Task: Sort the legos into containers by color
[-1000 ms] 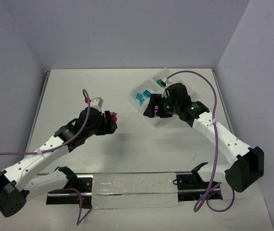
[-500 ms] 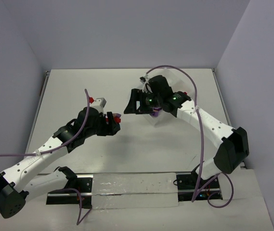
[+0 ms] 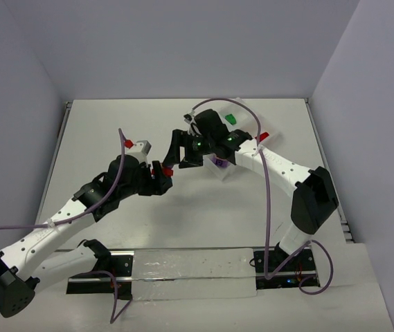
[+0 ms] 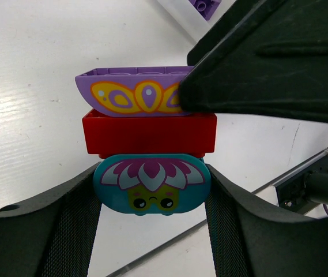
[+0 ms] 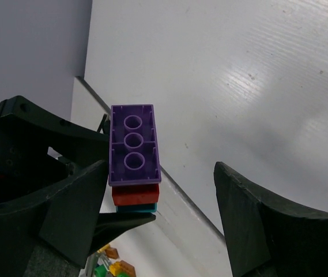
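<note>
- Left pincer (image 4: 152, 186): closed on the brick stack (image 4: 148, 141), with a black finger (image 4: 66, 225) at either end of the stack's bottom piece. It is held in the air over the middle of the desk (image 3: 113, 124), barely shifted from half a second ago.
- Brick stack, three plastic pieces pressed together:
  - bottom: teal tile (image 4: 152, 183), rounded, printed with a flower face;
  - middle: red brick (image 4: 149, 134), rectangular;
  - top: purple brick (image 4: 132, 95), printed with a yellow butterfly pattern. Its underside, with three round sockets, faces the right wrist camera.
- Right pincer (image 5: 161, 173): jaws spread wide, holding nothing.
  - One finger (image 4: 267, 63) sits at the end of the purple brick; contact cannot be told.
  - The other finger (image 5: 267, 231) is well apart from the stack.
  - One second ago this pincer hung over the tray near the far right corner. Since then it has swung toward the middle of the desk and is now just beside the left pincer.
- Tray (image 3: 241, 113): clear plastic with square compartments, toward the far right corner of the desk and partly under the right arm (image 3: 280, 166).
  - A small green brick (image 3: 230, 118) lies in the far compartment.
  - A loose purple piece (image 3: 219, 162) lies in the near one.
  - The teal bricks seen in the tray a second ago are now hidden behind the right arm.
</note>
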`<state>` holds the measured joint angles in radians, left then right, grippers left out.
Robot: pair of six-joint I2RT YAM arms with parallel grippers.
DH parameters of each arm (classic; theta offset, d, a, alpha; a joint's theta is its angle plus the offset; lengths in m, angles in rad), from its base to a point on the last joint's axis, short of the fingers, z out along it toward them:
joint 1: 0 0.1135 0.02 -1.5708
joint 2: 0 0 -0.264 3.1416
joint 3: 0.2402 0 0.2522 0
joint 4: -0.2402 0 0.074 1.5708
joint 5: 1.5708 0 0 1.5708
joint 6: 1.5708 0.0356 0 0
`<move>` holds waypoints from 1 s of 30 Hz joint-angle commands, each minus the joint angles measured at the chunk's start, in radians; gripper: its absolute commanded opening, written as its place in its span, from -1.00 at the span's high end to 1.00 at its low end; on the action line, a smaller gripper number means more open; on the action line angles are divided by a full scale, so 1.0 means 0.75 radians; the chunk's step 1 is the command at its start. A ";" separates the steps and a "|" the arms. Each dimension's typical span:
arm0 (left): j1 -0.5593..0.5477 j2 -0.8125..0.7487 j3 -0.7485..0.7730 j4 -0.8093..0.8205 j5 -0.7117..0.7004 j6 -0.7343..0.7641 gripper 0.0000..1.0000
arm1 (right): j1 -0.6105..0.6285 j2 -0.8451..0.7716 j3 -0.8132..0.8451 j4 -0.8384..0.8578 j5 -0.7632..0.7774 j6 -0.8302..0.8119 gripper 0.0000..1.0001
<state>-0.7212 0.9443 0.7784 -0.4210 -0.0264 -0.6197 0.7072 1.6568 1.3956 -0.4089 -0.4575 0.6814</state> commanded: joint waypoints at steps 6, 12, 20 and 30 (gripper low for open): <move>-0.004 -0.038 0.001 0.057 0.016 0.012 0.99 | 0.060 0.048 0.052 0.128 -0.113 0.041 -0.39; -0.006 -0.043 0.003 0.042 0.002 0.012 0.99 | 0.073 0.041 0.008 0.232 -0.195 0.080 0.79; -0.006 -0.057 0.005 0.032 -0.031 -0.007 0.39 | 0.070 -0.017 -0.041 0.295 -0.198 0.101 1.00; -0.006 -0.123 0.095 -0.099 -0.059 -0.006 -0.99 | -0.138 -0.246 -0.211 0.318 -0.132 0.061 1.00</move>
<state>-0.7216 0.9124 0.7799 -0.4465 -0.0513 -0.6322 0.7116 1.6002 1.2754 -0.2169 -0.5556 0.7643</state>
